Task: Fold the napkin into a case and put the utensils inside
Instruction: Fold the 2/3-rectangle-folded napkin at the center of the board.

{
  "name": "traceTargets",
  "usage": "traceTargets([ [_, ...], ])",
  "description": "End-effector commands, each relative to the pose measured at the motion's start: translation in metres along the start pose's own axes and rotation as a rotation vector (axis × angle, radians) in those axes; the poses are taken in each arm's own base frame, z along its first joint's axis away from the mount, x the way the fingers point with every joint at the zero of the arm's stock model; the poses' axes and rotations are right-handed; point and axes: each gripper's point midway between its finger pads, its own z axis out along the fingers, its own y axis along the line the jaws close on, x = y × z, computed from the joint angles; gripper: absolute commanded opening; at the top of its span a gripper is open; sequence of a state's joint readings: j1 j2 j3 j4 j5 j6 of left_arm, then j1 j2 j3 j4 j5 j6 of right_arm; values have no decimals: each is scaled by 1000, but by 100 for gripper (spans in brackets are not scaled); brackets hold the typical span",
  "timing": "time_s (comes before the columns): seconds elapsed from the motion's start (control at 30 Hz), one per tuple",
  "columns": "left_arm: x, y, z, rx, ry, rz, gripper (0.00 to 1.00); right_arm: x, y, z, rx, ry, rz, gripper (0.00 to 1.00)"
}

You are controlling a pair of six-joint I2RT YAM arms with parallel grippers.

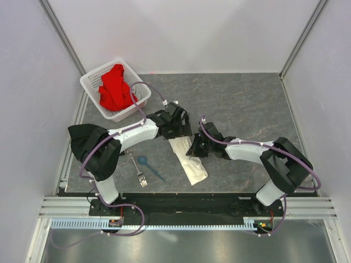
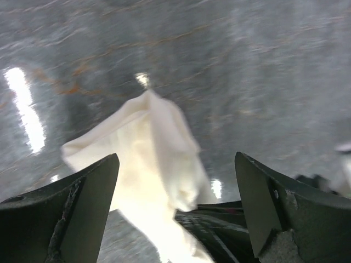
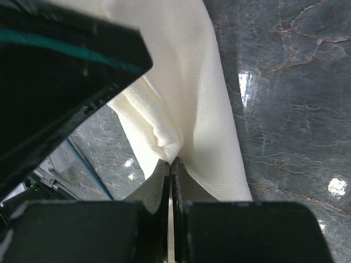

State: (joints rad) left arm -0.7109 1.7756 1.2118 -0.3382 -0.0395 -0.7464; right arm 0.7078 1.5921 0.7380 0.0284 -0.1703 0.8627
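The cream-white napkin (image 1: 189, 163) lies as a narrow folded strip mid-table, running from the centre toward the front edge. My right gripper (image 1: 196, 147) is at its right edge. In the right wrist view the right gripper (image 3: 171, 163) is shut on a bunched fold of the napkin (image 3: 203, 98). My left gripper (image 1: 176, 125) hovers over the strip's far end. In the blurred left wrist view it (image 2: 175, 159) stands wide open, with the napkin (image 2: 153, 142) below and nothing held. The silver fork (image 1: 139, 170) and blue spoon (image 1: 147, 163) lie left of the strip.
A white perforated basket (image 1: 88, 82) holding a red cloth (image 1: 114, 90) stands at the back left. White walls close in the dark marbled table on three sides. The arm bases and a metal rail run along the near edge.
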Motion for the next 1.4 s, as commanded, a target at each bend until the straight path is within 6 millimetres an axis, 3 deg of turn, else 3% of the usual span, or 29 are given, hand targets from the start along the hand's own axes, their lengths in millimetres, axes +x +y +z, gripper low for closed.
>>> traceTargets([
  [0.0,-8,11,-5,-93,-26,69,94,-10,11,-3,-18,-36,-27,0],
  [0.23,-3,4,19,-85,24,75,94,-8,13,-2,-20,-36,-36,0],
  [0.33,-3,4,23,-84,30,90,88,-8,14,-3,-20,-35,-40,0],
  [0.43,-4,12,21,-99,27,101,66,-7,14,-7,-14,-38,-58,0],
  [0.47,-5,15,17,-95,23,104,50,-8,14,-8,-11,-44,-63,0],
  [0.57,-8,19,14,-73,15,108,36,-5,12,-13,1,-35,-80,4],
  [0.67,-10,20,8,-44,1,96,6,-2,13,-17,-8,-29,-96,10],
  [0.8,-8,24,8,-10,5,83,3,5,16,-20,-30,1,-110,25],
  [1.07,0,30,10,87,34,25,2,22,12,-30,-54,43,-145,43],
  [1.37,3,47,14,141,53,-47,2,47,10,-45,-93,61,-111,40],
])
